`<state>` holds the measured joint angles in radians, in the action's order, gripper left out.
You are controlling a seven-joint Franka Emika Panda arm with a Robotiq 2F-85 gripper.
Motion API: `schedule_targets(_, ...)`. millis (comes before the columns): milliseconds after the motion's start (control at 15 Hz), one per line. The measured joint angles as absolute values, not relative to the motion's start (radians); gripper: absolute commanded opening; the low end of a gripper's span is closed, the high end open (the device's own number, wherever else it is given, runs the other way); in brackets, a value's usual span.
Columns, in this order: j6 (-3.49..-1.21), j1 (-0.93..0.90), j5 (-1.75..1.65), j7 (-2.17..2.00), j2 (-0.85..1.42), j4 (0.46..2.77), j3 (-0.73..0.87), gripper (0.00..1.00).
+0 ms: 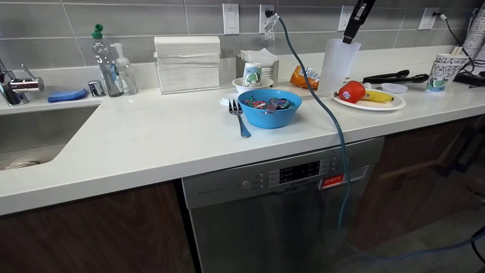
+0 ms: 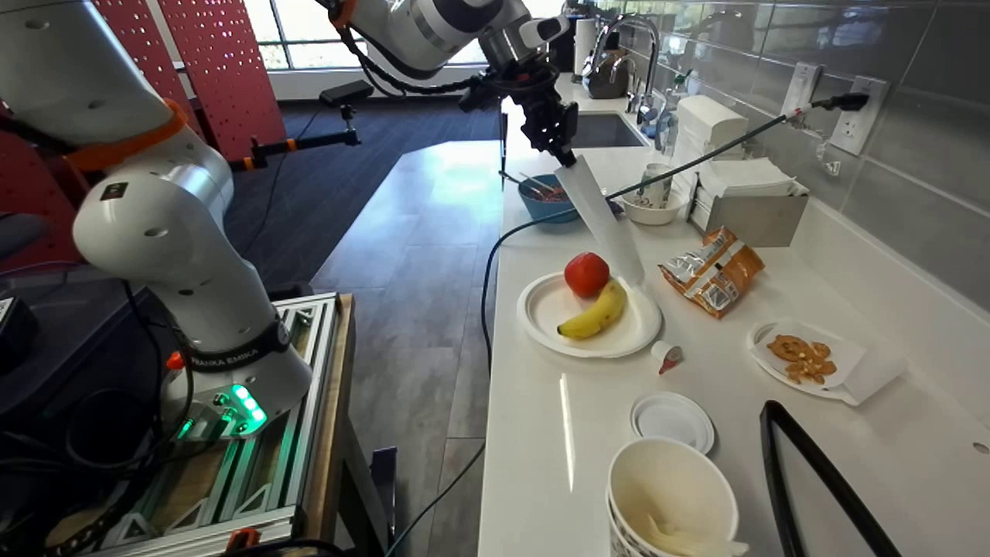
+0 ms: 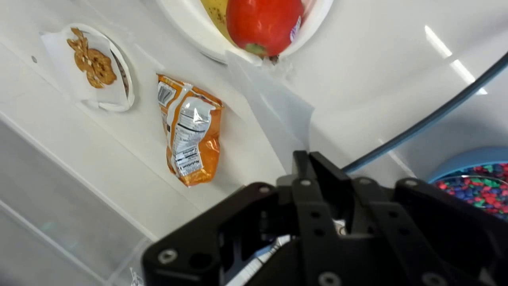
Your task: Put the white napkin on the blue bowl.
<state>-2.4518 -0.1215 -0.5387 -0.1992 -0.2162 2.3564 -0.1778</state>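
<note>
One white napkin point(image 1: 335, 66) hangs from the gripper point(image 1: 346, 40), which is clenched on its top edge, in the upper right of an exterior view. In the wrist view the sheet runs from the gripper, just right of centre, up and left toward the fruit plate point(image 3: 190, 24) at the top edge; whether it touches the plate cannot be told. The blue bowl point(image 1: 269, 118) sits apart from the sheet, near the centre of an exterior view and at the lower right of the wrist view.
</note>
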Motion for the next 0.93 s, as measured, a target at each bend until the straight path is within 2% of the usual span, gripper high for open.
schedule_targets(667,-2.457,-0.13,-0.574,-0.334,-0.391,2.39,-0.319,0.01)
schedule_targets(933,-2.525,-0.118,-0.642,-0.388,-0.443,2.404,-0.357,0.01)
